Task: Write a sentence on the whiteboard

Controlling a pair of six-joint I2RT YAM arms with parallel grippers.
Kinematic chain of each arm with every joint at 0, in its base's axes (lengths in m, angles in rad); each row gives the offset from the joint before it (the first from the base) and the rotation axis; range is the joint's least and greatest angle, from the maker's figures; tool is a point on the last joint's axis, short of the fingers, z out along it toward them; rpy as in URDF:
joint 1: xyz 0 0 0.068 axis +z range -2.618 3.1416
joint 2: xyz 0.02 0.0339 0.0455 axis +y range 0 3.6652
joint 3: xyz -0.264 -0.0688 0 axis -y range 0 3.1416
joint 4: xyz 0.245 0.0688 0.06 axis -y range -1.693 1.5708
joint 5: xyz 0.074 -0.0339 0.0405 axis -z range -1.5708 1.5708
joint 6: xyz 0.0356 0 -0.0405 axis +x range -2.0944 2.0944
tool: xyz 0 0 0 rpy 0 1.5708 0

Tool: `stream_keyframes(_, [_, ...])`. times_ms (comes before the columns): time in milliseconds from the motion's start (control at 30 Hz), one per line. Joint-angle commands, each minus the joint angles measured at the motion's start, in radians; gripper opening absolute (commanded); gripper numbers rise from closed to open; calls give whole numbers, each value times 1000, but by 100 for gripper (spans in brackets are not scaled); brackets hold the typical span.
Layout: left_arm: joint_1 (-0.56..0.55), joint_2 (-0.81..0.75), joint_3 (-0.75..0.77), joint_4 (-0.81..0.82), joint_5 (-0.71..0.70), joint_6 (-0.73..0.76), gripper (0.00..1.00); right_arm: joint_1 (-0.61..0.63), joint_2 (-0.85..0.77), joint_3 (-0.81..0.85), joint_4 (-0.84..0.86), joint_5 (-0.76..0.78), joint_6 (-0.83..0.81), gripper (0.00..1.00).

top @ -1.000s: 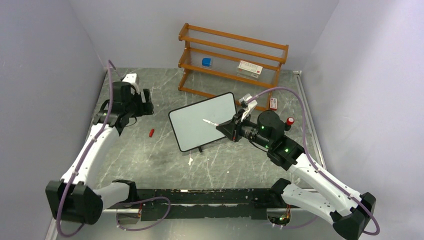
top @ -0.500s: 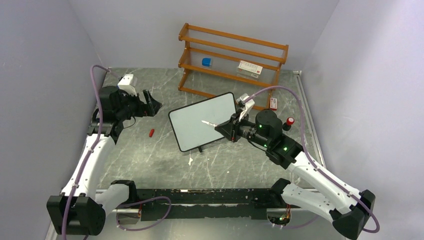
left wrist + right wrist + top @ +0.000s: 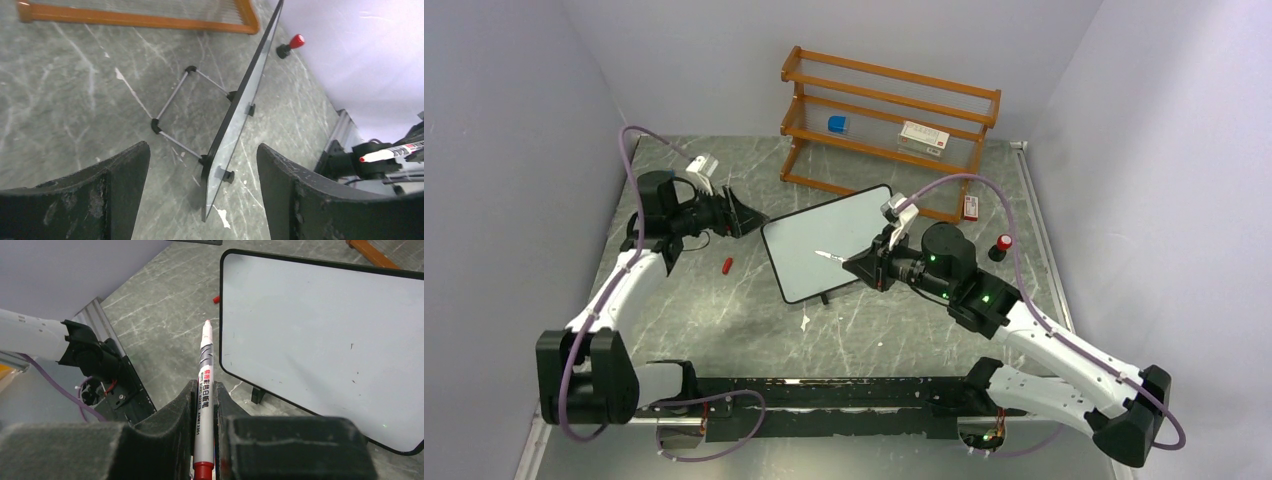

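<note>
Right gripper (image 3: 865, 266) clamps a white marker (image 3: 828, 256), tip near the whiteboard (image 3: 824, 225) (propped on its wire stand). Left gripper (image 3: 754, 220), jaws wide apart, hovers at its nine o'clock edge.

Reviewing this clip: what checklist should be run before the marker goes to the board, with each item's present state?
1. Marker clamped in right gripper: ok.
2. Marker tip bare, cap off: ok.
3. Tip touching whiteboard: not ok, gap shows in left wrist view.
4. Whiteboard propped on its stand: ok.
5. Board braced by left gripper: not ok, open, not touching.
6. Writing surface blank: ok.
</note>
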Motion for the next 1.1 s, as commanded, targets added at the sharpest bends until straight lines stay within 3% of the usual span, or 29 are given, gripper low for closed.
stream_keyframes(0, [-8, 78, 38, 123, 154, -30, 80, 16, 8, 9, 35, 27, -14, 0])
stream_keyframes(133, [-61, 165, 108, 70, 176, 14, 71, 22, 20, 12, 50, 22, -14, 0])
stream_keyframes(433, [-124, 290, 158, 113, 226, 4, 51, 35, 45, 19, 63, 21, -25, 0])
stream_keyframes(600, [-133, 317, 135, 216, 262, -67, 36, 37, 61, 22, 72, 19, -26, 0])
stream_keyframes(733, [-145, 321, 148, 162, 266, -15, 21, 40, 72, 24, 76, 17, -31, 0])
stream_keyframes(867, [-157, 314, 116, 213, 292, -34, 8, 47, 73, 18, 75, 30, -41, 0])
stream_keyframes(1067, [-180, 245, 75, 162, 268, 43, 5, 101, 70, 24, 42, 148, -77, 0])
